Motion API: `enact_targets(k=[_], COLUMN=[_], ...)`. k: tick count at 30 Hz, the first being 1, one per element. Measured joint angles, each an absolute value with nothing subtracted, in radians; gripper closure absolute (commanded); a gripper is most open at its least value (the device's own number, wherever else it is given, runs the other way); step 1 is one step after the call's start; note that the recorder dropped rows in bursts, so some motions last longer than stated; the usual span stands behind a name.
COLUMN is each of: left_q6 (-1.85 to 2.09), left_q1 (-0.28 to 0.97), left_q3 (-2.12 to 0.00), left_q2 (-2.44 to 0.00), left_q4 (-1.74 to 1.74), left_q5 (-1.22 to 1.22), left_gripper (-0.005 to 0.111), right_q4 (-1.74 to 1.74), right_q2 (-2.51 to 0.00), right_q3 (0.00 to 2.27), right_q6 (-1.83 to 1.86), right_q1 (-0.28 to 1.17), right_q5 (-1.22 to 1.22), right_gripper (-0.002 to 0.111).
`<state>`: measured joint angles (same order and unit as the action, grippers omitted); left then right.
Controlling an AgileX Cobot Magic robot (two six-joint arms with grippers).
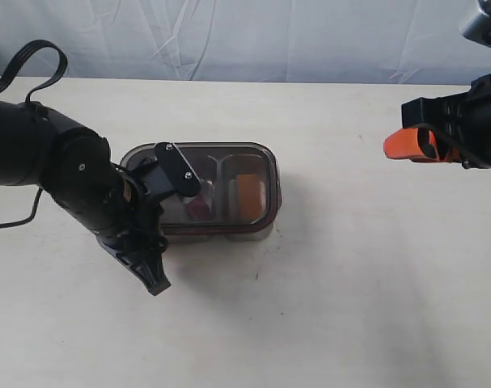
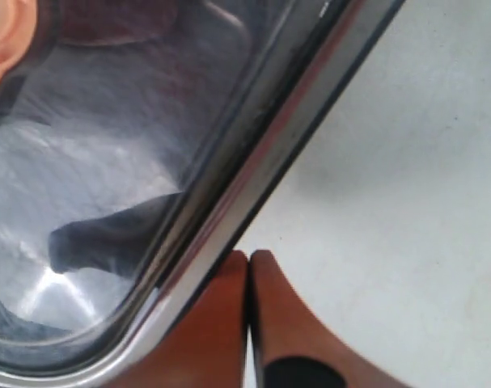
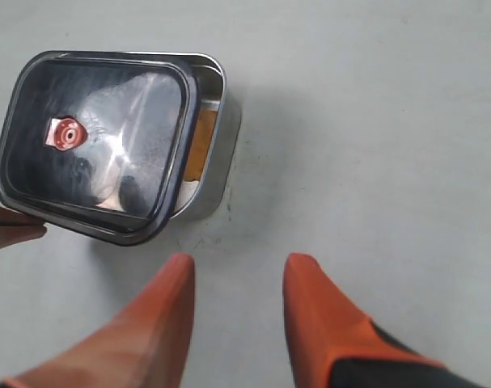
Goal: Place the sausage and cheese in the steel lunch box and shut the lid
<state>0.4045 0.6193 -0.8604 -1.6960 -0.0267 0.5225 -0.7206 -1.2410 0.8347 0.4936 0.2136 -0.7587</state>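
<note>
Apparently cheese (image 3: 201, 145) and a reddish blur, likely sausage (image 1: 198, 208), are in the box (image 3: 222, 81), while the lid (image 3: 107, 137) lies askew and needs seating; the left gripper (image 2: 249, 271) is pinched empty at its edge, and the right gripper (image 3: 237, 283) gapes empty, well apart.

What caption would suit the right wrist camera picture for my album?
Dark lid sits askew on the steel lunch box, cheese peeking out, open right pincer hovering nearby.

bright light, glare on lid (image 3: 95, 141), close-up perhaps blurred.
</note>
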Motion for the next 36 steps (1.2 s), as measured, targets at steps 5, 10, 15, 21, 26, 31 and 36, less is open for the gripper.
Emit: enact_targets(k=[5,10,15,21,26,31,36], left_q6=[0.4,0.4,0.4,0.4,0.4,0.4,0.4], left_q1=[0.619,0.619,0.619,0.619,0.619,0.619,0.619], left_q3=[-0.86,-0.86,-0.874,-0.9,-0.904,-0.904,-0.904], left_q2=[-1.696,-1.696,-1.696,-1.696,-1.696,-1.696,-1.696], left_q4=[-0.022,-0.021,-0.021,-0.021,-0.011,0.0,0.0], left_q5=[0.5,0.477,0.472,0.47,0.464,0.464,0.456], left_gripper=[0.107,0.107,0.107,0.107,0.107,0.107,0.107], right_q4=[-0.721,-0.721,-0.716,-0.709,-0.707,-0.704,-0.704], right_q2=[-1.241,-1.241,-1.241,-1.241,-1.241,-1.241,-1.241], right_q3=[0.835,0.835,0.835,0.835,0.835,0.835,0.835], right_q6=[0.494,0.494,0.494,0.494,0.494,0.494,0.494], right_q1=[0.214,0.214,0.214,0.214,0.214,0.214,0.214], right_q5=[-0.759,-0.755,-0.749,-0.746,-0.741,-0.74,-0.74], right_gripper=[0.072,0.072,0.072,0.072,0.072,0.072,0.072])
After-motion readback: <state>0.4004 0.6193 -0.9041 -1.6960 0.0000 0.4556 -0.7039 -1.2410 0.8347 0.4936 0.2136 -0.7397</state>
